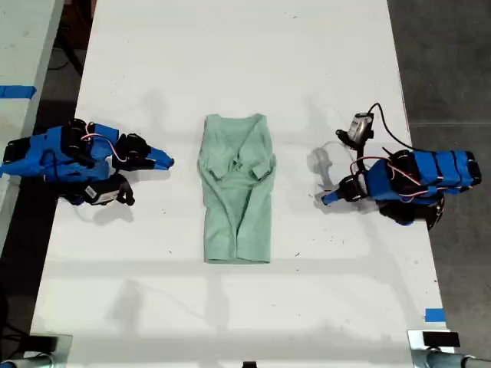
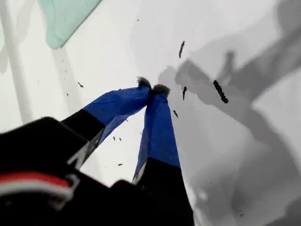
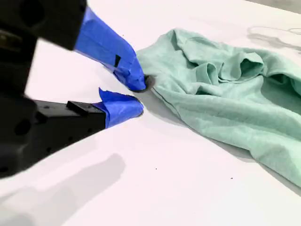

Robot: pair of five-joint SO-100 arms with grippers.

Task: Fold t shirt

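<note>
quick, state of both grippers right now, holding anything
My first gripper: shut, tips touching, holding nothing, over bare table.
My second gripper: slightly open, holding nothing, beside the t shirt.

Both arms are blue with black motor parts and thin red and white cables. My first pincer (image 2: pixel 153 87) and my second pincer (image 3: pixel 136 96) have black fingers wrapped in blue tape.

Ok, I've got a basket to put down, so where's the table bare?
Bare: the white table beyond the collar of the pale mint-green t shirt, toward the exterior view's top, and the strip under its hem. Crowded: both flanks, where one blue arm and another blue arm lie beside it.
</note>
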